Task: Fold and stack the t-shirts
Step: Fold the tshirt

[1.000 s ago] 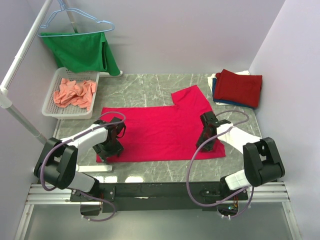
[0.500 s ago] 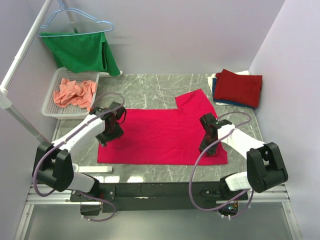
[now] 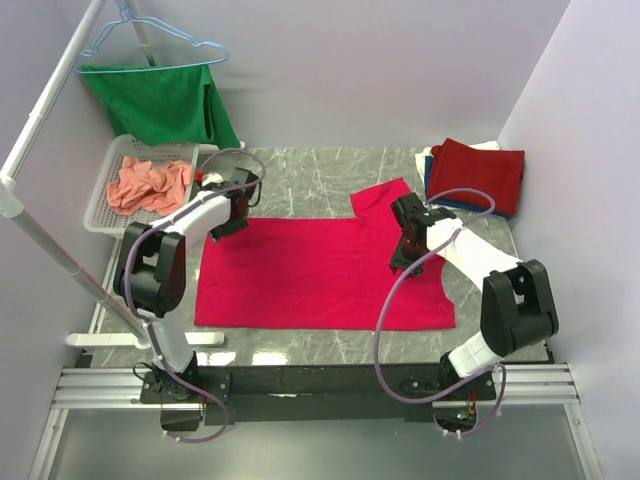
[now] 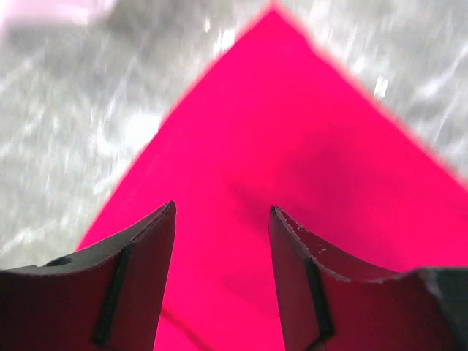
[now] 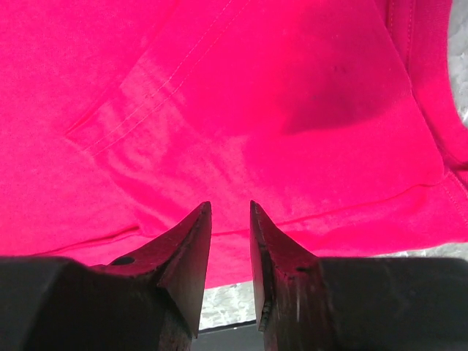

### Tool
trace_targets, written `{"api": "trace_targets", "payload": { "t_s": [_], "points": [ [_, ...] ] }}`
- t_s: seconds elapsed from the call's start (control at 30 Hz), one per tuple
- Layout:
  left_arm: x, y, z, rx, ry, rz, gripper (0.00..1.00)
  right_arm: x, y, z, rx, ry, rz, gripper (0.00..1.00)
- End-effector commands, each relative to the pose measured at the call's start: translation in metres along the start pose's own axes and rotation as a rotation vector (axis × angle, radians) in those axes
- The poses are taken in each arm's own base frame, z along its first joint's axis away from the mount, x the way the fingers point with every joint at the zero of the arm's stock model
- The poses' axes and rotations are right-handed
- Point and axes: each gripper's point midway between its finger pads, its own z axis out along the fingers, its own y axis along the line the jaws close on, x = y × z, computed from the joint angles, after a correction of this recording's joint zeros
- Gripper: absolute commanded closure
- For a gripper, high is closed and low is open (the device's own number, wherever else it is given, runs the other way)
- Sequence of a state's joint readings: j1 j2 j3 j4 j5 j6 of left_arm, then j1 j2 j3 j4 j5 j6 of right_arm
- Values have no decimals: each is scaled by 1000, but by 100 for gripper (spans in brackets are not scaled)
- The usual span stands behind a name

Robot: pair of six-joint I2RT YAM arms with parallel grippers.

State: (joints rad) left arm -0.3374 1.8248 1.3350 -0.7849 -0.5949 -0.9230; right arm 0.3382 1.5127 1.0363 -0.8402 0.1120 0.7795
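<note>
Top external view: the bright pinkish-red t-shirt [image 3: 320, 280] is seen spread flat on the table [image 3: 300, 175], with one sleeve [image 3: 385, 200] jutting from its far right edge. Beyond that sleeve a stack of folded shirts [image 3: 478, 175] is set, dark red uppermost. Off the shirt's far left corner, the salmon-orange t-shirt [image 3: 150, 185] is heaped in a white basket [image 3: 98, 225].

The left gripper [image 4: 221, 210] is held over the shirt's far left corner, its jaws spread wide with nothing between them. The right gripper [image 5: 230, 205] is poised over the shirt's right side, just near of the sleeve. Its jaws are only narrowly parted and no cloth is seen caught in the gap.

The cloth is judged thin, light and limp. It can be expected to sag and crease when lifted and to slide easily on the smooth stone-patterned top. A hold is best taken at corners and hems, where an edge can be pinched. The two ends should be raised together so that the fold line is kept straight.
</note>
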Motion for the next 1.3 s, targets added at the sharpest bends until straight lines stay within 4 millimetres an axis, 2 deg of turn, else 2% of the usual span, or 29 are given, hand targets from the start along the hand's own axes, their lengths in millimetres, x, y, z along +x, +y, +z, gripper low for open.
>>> {"api": "trace_targets", "payload": {
  "t_s": [0.0, 0.03, 0.2, 0.37, 0.53, 0.83, 0.93, 1.07, 1.27],
  "points": [
    [-72, -18, 10, 79, -162, -109, 42, -14, 12, 1, 0, -22, -29, 66],
    [-81, -19, 15, 89, -171, -122, 42, -14, 13, 3, 1, -16, -32, 65],
    [-92, -32, 41, 129, -125, -125, 44, -13, 17, 10, 8, 7, -39, 66],
    [-87, -48, 66, 148, -65, -116, 45, -16, 20, 13, 17, 18, -52, 66],
    [-83, -51, 83, 135, -25, -130, 46, -17, 20, 15, 34, 22, -57, 67],
    [-70, -49, 95, 102, 32, -107, 47, -20, 23, 19, 49, 33, -62, 68],
    [-65, -52, 100, 98, 54, -94, 51, -22, 25, 19, 53, 35, -62, 69],
    [-63, -51, 100, 89, 65, -85, 64, -25, 27, 18, 56, 30, -65, 69],
    [-61, -47, 100, 72, 71, -71, 72, -27, 27, 19, 65, 32, -59, 70]
  ]
}}
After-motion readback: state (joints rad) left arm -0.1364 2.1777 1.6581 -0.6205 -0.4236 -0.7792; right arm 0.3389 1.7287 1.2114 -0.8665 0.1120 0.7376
